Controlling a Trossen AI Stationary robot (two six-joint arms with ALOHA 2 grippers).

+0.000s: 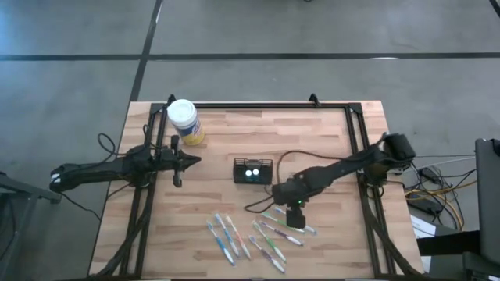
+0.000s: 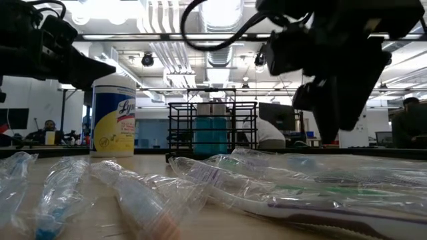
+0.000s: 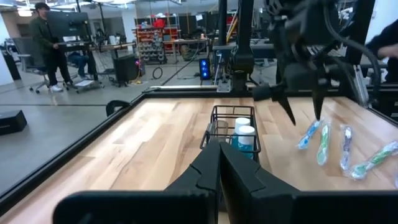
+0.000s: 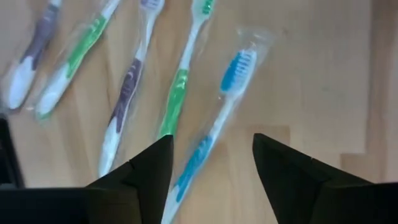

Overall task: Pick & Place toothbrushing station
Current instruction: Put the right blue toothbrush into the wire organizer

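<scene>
Your right gripper (image 1: 298, 221) hangs jaws apart over the wrapped toothbrushes (image 1: 266, 234); left gripper (image 1: 178, 161) sits closed near the toothbrushing station (image 1: 253, 171).

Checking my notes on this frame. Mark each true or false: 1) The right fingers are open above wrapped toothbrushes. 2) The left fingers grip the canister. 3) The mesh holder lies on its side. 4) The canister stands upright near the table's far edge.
1) True: the right gripper is open above the toothbrushes.
2) False: the left gripper is shut on nothing, beside the canister.
3) False: the holder stands upright.
4) True.
</scene>
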